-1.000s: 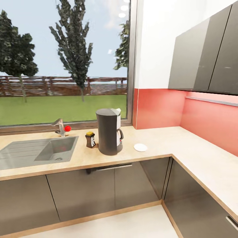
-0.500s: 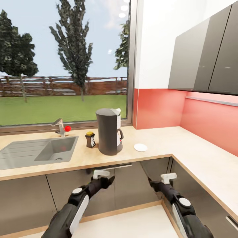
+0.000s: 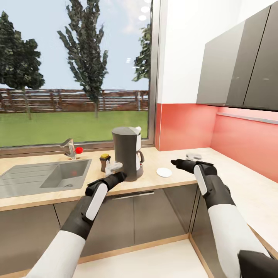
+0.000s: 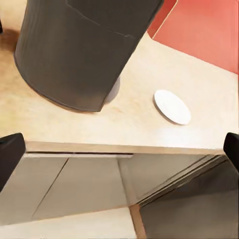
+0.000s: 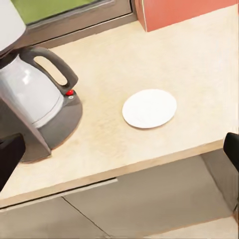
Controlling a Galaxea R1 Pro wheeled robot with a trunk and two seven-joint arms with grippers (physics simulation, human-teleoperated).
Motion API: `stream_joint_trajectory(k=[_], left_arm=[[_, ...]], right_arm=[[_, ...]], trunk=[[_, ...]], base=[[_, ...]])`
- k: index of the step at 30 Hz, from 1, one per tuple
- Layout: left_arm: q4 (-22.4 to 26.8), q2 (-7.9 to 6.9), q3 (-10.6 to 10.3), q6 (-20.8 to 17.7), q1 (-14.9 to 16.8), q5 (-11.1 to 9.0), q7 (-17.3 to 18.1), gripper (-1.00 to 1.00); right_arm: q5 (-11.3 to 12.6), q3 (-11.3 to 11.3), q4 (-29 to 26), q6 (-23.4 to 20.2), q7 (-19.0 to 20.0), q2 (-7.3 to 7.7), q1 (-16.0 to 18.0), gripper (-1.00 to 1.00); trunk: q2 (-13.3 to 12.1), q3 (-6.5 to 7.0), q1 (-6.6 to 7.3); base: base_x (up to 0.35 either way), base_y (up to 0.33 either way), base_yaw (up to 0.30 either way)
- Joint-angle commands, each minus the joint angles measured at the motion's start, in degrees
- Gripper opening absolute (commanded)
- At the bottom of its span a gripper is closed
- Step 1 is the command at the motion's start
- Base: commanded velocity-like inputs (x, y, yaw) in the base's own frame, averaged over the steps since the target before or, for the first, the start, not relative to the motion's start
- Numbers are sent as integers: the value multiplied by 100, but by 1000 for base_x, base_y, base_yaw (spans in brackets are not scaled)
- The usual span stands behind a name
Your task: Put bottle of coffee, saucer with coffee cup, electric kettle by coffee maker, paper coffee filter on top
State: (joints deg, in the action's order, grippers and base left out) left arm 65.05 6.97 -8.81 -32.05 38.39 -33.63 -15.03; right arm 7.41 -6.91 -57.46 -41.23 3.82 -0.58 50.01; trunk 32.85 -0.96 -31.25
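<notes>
Both arms up at counter height in front of the countertop (image 3: 181, 181). Left gripper (image 3: 112, 168) sits just in front of the coffee maker (image 3: 127, 153), at the counter edge; its wrist view has the dark fingertips (image 4: 10, 154) at opposite picture edges, so jaws wide apart, nothing between them. Right gripper (image 3: 178, 163) hovers near the saucer (image 3: 164, 172), on its right side, empty too; fingertips (image 5: 9, 154) again at both edges of its wrist view, so spread open. Coffee maker stands on the countertop with carafe and black handle facing right. Bottle of coffee (image 3: 104, 161) stands just left of it, partly hidden by the left gripper. Saucer lies flat and bare on the counter right of the machine, apart from its base. Sink (image 3: 42, 175) with tap further left under the window (image 3: 73, 73).
</notes>
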Motion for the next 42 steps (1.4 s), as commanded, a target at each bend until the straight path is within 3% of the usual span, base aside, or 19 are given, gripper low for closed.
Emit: stream_joint_trajectory(k=[1, 3, 8, 35, 42], left_arm=[[8, 5, -7, -10, -23, -69, -120, 100], [32, 17, -7, 2, -186, -92, -276, 100], [86, 29, -12, 14, -431, -143, -345, 100], [51, 41, -25, 36, -467, -161, -309, 100], [22, 41, -25, 41, -469, -161, -301, 100]], right_arm=[[48, -51, 34, -30, 8, -7, 12, 100], [132, -201, 306, -34, -16, -14, 27, 100], [179, -271, 631, -42, -13, -27, 34, 100], [182, -267, 759, -87, -13, -56, 28, 100], [182, -270, 762, -87, -13, -56, 29, 100]], trunk=[[10, -10, -2], [10, -10, -2], [10, -10, -2], [10, -10, -2], [10, -10, -2]], base=[[0, 0, 0], [0, 0, 0], [0, 0, 0], [113, -81, 0], [182, -227, 178]])
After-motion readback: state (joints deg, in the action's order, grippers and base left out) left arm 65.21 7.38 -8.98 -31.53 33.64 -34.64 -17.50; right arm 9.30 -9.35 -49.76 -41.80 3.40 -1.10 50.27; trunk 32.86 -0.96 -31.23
